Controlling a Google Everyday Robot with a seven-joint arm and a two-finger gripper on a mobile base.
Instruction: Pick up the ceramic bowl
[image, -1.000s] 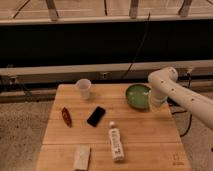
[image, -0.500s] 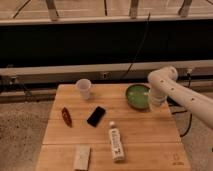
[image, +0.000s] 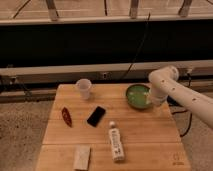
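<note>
The green bowl (image: 135, 94) sits upright, mouth up, right of center in the frame near the wooden table (image: 140, 135)'s far right corner; it's round, so no long axis. The gripper (image: 149, 101) is at its right rim, and I can't tell if it's touching or clamped on.

Gripper (image: 149, 101) at ceramic bowl (image: 134, 95) right rim, looks mostly hidden behind arm (image: 186, 98); arm cut off at right edge.
</note>
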